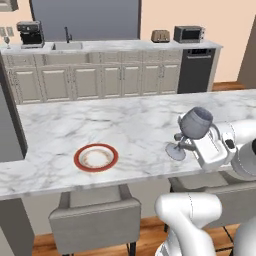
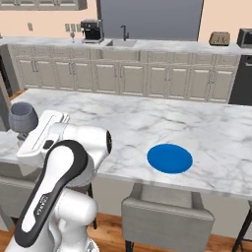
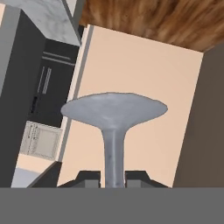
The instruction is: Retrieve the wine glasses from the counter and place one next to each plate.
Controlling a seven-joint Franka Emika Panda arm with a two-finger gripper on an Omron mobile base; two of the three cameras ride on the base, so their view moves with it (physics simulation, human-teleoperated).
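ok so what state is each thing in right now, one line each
wine glass: held by its stem, tilted, above the island top
end effector: shut on the wine glass stem
red-rimmed plate: flat on the island, bare
blue plate: flat on the island, bare, no glass beside it
second wine glass: upright on the back counter
dishwasher: door closed

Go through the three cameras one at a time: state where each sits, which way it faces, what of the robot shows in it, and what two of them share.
Left base view: behind the arm's left, facing the marble island with the white red-rimmed plate; the white arm rises lower right.
Right base view: behind its right, facing the island and the solid blue round plate; arm lower left.
Hand view: on the hand, along the pincer, shut on the stem.
Both base views share the translucent grey-blue stemmed wine glass.
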